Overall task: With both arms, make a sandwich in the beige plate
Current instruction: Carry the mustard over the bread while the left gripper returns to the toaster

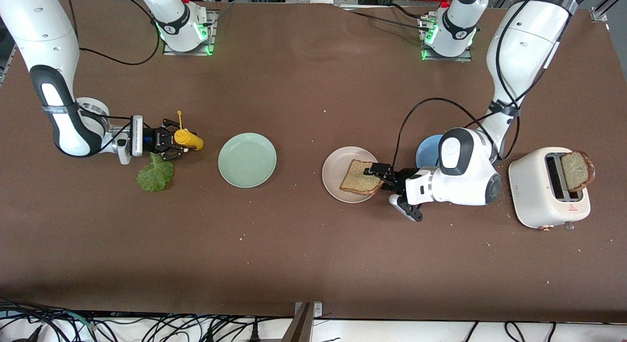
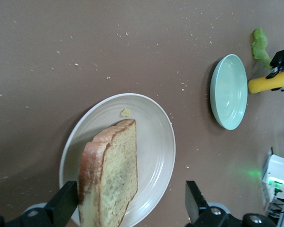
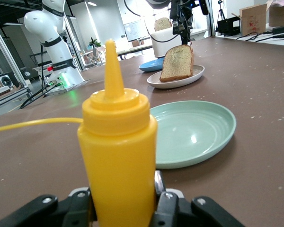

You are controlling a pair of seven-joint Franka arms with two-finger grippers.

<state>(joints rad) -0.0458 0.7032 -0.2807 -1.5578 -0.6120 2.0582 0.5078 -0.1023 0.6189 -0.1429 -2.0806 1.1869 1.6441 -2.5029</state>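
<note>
1. Now the left gripper (image 1: 376,178), jaws open, flanks a bread slice (image 1: 361,178) leaning on the beige plate (image 1: 335,173).
2. Right gripper (image 1: 177,142) clamps a mustard bottle (image 1: 189,139).
3. Risk: the tilted slice could slide off the plate.
4. Count: two slices, three plates, one lettuce (image 1: 155,174), one toaster (image 1: 548,187).

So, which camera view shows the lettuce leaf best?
The front view: the whole lettuce leaf lies flat on the table near the right gripper. The left wrist view catches only a small green edge. The right wrist view does not show it.
</note>
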